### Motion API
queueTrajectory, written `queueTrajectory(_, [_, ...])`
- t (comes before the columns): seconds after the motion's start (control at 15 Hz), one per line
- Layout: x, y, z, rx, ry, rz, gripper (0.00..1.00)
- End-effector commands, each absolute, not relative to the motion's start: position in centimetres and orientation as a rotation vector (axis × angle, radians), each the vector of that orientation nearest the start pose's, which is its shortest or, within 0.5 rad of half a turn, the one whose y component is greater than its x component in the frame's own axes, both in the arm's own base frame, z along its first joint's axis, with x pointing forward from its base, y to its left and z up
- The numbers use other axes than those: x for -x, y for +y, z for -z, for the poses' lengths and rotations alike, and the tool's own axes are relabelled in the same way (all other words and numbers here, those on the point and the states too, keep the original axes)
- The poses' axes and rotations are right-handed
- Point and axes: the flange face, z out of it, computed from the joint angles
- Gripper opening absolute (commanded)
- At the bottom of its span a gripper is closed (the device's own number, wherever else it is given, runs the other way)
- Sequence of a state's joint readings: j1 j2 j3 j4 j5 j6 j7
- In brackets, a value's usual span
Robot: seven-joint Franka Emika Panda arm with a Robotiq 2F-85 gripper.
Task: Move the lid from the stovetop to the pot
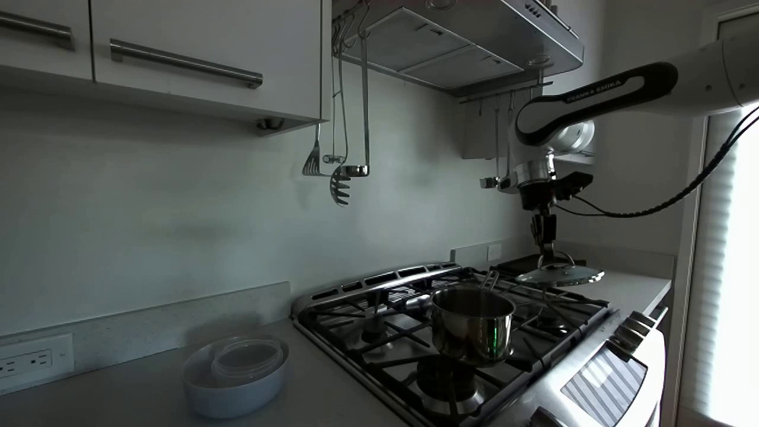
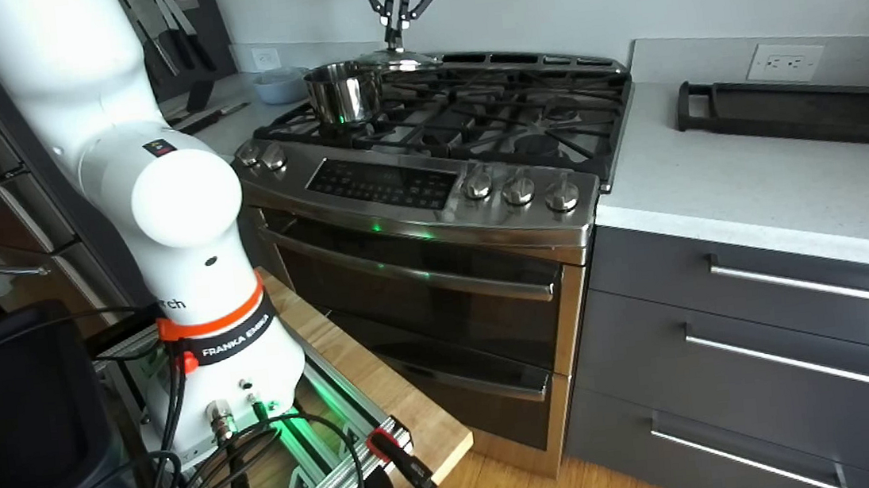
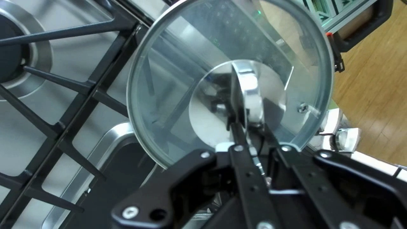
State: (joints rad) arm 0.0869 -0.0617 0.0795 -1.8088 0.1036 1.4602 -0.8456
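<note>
A pale tub (image 1: 234, 398) on the counter (image 1: 332, 385) holds a smaller dish (image 1: 246, 362); a ladle (image 1: 355, 171) hangs by the hood (image 1: 436, 52); over by the wall lies a black tray (image 2: 812, 112).

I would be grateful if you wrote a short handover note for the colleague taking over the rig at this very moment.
Gripper: closed on the handle of the lid.
Where things are: the glass lid hangs in the air, raised off the stovetop and apart from the pot; the pot stands uncovered on the stovetop.
Done: lid gripped and lifted.
Left: bring the lid over the pot, lower it level onto the rim, release, back away.
</note>
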Motion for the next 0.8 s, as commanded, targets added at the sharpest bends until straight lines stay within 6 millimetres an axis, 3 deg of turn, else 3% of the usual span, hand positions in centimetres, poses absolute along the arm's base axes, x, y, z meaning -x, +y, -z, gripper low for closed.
queueTrajectory(0.0, [-49.5,11.2,-56.3,2.550,-1.509,-0.379,0.04])
queueTrajectory(0.27, [-49.5,13.8,-57.4,2.500,-1.596,-0.314,0.04])
queueTrajectory(0.73, [-50.1,18.4,-57.7,2.400,-1.755,-0.191,0.04])
